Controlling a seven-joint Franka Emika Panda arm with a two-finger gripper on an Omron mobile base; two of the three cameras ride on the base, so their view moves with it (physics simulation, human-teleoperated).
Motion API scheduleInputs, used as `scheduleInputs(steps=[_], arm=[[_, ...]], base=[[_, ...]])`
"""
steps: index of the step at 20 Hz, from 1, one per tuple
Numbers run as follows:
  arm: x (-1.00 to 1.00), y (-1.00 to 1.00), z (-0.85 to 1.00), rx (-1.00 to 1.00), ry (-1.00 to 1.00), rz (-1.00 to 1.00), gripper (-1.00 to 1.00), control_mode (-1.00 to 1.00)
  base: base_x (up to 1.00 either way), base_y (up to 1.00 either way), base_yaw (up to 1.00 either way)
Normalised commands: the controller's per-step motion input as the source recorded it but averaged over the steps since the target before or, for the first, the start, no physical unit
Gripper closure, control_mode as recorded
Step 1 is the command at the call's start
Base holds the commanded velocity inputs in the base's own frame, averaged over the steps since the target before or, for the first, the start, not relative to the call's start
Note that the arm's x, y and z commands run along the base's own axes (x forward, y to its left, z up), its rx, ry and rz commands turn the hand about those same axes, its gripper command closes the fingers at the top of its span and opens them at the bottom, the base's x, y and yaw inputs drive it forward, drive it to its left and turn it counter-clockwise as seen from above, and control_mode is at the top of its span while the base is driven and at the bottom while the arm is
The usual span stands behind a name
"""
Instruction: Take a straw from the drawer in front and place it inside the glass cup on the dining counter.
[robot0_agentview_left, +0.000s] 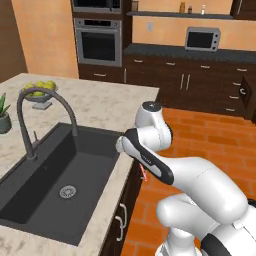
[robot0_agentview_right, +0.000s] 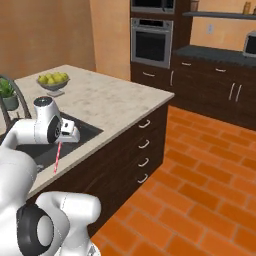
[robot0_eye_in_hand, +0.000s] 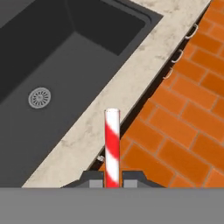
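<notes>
My gripper is shut on the red-and-white striped straw, which sticks out from between the two dark fingertips. In the right base view the gripper hangs over the front rim of the dining counter, and the straw points down from it. A short piece of the straw peeks out below my forearm in the left base view. The hand view looks down on the counter's beige rim, between the sink and the floor. The glass cup is out of view.
A dark sink with a curved faucet is set into the counter. A bowl of green fruit and a potted plant stand behind it. Shut drawers with metal handles line the counter's front above an orange brick floor.
</notes>
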Motion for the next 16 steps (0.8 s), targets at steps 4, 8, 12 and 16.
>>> scheduleInputs(steps=[4, 8, 12, 16], arm=[[0.00, 0.00, 0.00, 0.00, 0.00, 0.00, 1.00, 1.00], [0.00, 0.00, 0.00, 0.00, 0.00, 0.00, 1.00, 1.00], [0.00, 0.00, 0.00, 0.00, 0.00, 0.00, 1.00, 1.00], [0.00, 0.00, 0.00, 0.00, 0.00, 0.00, 1.00, 1.00]], base=[[-1.00, 0.50, 0.00], [-1.00, 0.50, 0.00], [-1.00, 0.53, 0.00], [-1.00, 0.58, 0.00]])
